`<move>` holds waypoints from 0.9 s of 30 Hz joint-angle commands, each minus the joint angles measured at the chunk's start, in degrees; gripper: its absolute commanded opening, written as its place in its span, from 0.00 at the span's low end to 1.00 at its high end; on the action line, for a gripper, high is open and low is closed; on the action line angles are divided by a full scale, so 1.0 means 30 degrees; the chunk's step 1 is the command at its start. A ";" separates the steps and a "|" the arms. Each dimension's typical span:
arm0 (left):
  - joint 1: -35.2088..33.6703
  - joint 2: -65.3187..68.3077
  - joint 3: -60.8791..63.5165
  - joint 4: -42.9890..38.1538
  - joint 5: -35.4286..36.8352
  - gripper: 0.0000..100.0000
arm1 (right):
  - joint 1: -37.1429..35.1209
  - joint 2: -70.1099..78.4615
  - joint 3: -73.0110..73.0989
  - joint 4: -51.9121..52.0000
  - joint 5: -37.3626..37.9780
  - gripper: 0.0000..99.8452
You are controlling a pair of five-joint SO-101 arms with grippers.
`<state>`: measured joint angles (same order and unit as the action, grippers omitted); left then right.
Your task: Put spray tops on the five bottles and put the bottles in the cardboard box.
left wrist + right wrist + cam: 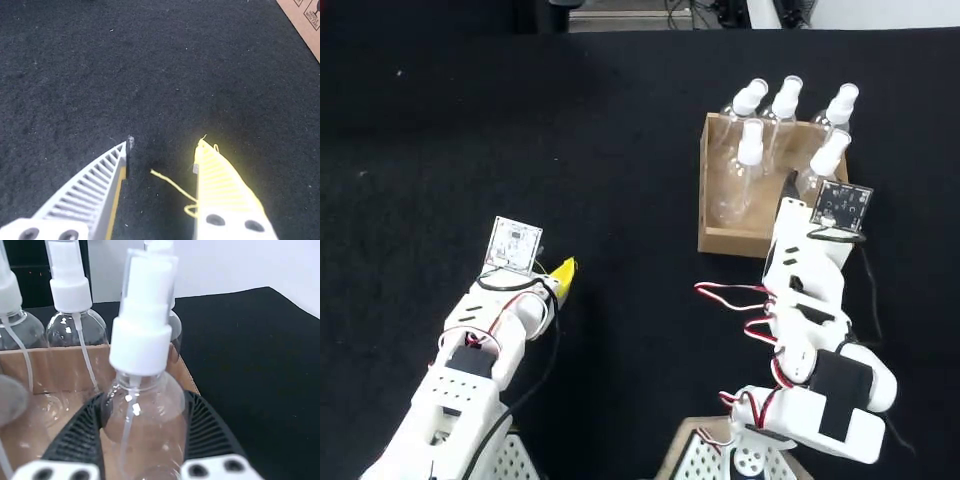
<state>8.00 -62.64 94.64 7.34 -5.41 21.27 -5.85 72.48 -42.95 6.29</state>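
Note:
The cardboard box (722, 238) stands at the right of the black table with several clear bottles in it, each with a white spray top. My right gripper (802, 196) is at the box's near right corner, shut on one of these bottles (142, 410). Its black fingers (82, 432) press both sides of the bottle body, whose spray top (144, 335) rises above them. Three more capped bottles (75, 320) stand behind along the box wall (55, 365). My left gripper (162, 145) is open over bare cloth, far left of the box, nothing between its fingers.
A corner of the box (306, 17) shows in the left wrist view. The black cloth (520, 130) covers the whole table. The arm bases sit at the front edge (750, 455). A loose yellow thread (172, 185) hangs from the left gripper's yellow finger.

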 commanded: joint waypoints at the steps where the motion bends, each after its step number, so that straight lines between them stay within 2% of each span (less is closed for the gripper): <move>1: 0.0073 -0.0322 -0.0132 -0.0410 -0.0117 0.21 | 0.0381 -0.0015 -0.0689 -0.0440 0.0147 0.01; 4: 0.0073 -0.0322 -0.0132 -0.0410 -0.0117 0.21 | 0.0410 -0.0073 -0.0659 -0.0440 0.0147 0.02; 10: 0.0073 -0.0322 -0.0220 -0.0410 -0.0117 0.21 | 0.0117 -0.0132 -0.0249 -0.0557 0.0147 0.16; 21: 0.0073 -0.0322 -0.0249 -0.0410 -0.0117 0.21 | -0.0088 -0.0132 -0.0161 -0.0557 0.0264 0.18; 27: 0.0073 -0.0322 -0.0249 -0.0410 -0.0117 0.21 | -0.0498 -0.0132 -0.0103 -0.0527 0.0234 0.37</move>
<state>8.00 -62.64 94.64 7.34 -5.41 21.27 -5.85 72.48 -42.95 6.37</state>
